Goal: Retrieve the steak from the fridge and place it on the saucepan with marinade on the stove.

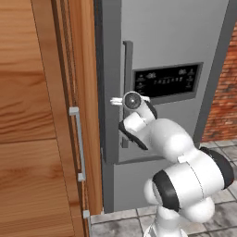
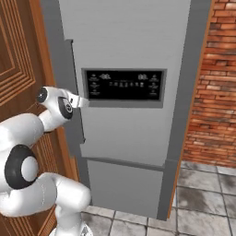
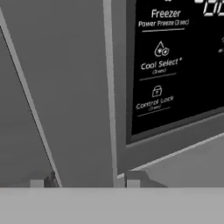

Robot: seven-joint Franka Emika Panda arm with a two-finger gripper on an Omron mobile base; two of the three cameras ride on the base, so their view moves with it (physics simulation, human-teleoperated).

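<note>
**One gripper open around the fridge handle**

One white arm reaches up from the base toward the fridge (image 1: 176, 41), a tall grey steel unit whose door is closed in all three views. The gripper (image 1: 121, 101) sits at the long vertical handle (image 1: 127, 60) that runs down the door's left edge. From the left base view the hand meets the handle about halfway down its length, level with the lower part of the black dispenser panel (image 1: 167, 81). From the right base view the gripper (image 2: 82, 101) presses against the same bar (image 2: 70, 69), just left of the panel (image 2: 123, 85).

In the hand view the handle (image 3: 83, 87) rises as a broad grey strip straight up from between the two fingertips (image 3: 133, 178), which stand at either side of its base. The jaws are open around the handle, not gripping it. Beside it the panel (image 3: 179, 61) fills the upper right, with white labels reading Freezer, Cool Select and Control Lock.

A seam crosses the fridge front below the panel, dividing the upper door from a lower section. To the fridge's left stands a wooden cabinet (image 1: 32, 129) with a slim metal pull (image 1: 78, 143). On the fridge's right is a red brick wall (image 2: 214, 92), and grey floor tiles (image 2: 203, 198) lie at its foot.
</note>
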